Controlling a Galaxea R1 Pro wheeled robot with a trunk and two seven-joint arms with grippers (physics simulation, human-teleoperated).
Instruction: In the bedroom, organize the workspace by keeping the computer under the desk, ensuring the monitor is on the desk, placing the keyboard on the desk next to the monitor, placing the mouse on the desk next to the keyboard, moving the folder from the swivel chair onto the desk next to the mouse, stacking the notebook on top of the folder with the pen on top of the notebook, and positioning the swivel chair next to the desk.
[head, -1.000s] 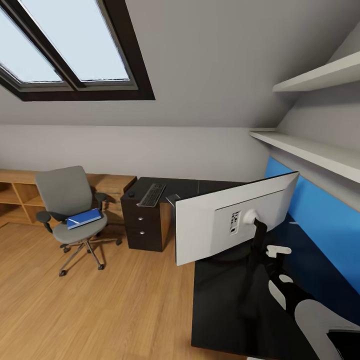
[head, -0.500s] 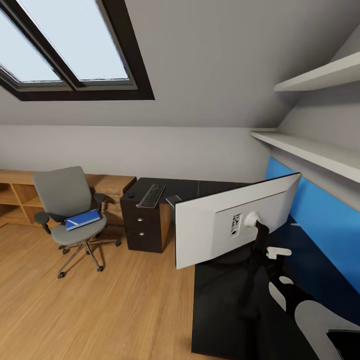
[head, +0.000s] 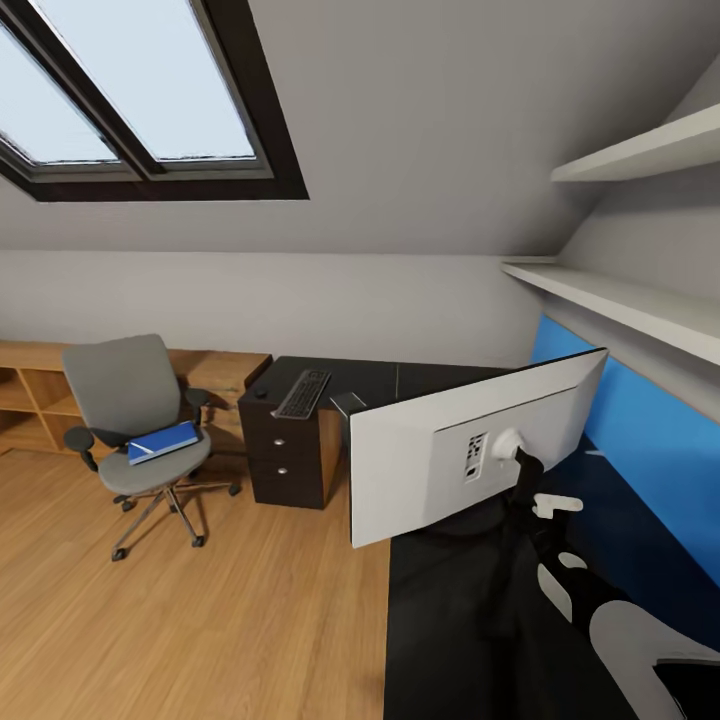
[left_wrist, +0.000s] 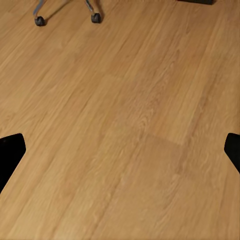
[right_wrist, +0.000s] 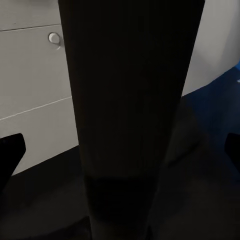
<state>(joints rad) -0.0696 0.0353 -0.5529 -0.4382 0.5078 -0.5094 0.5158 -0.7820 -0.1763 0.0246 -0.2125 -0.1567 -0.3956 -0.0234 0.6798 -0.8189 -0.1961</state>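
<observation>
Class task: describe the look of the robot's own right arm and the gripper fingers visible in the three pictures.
The right arm has glossy black links with rounded white shell panels and a small white cylindrical piece near its wrist. In both wrist views the fingers are plain black tips at the picture's edges. No cables or markings are visible.

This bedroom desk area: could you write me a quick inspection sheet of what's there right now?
Surface: black desk, monitor standing on it, white back toward the camera.
Job's things: keyboard and mouse on the desk's far end; blue folder on the swivel chair seat.
Clutter: nothing seen.
Grippers: left gripper open over wooden floor; right gripper open, facing the monitor's dark arm.
Cables: nothing seen.
Surroundings: skylight, wall shelves, wooden drawer unit.
</observation>
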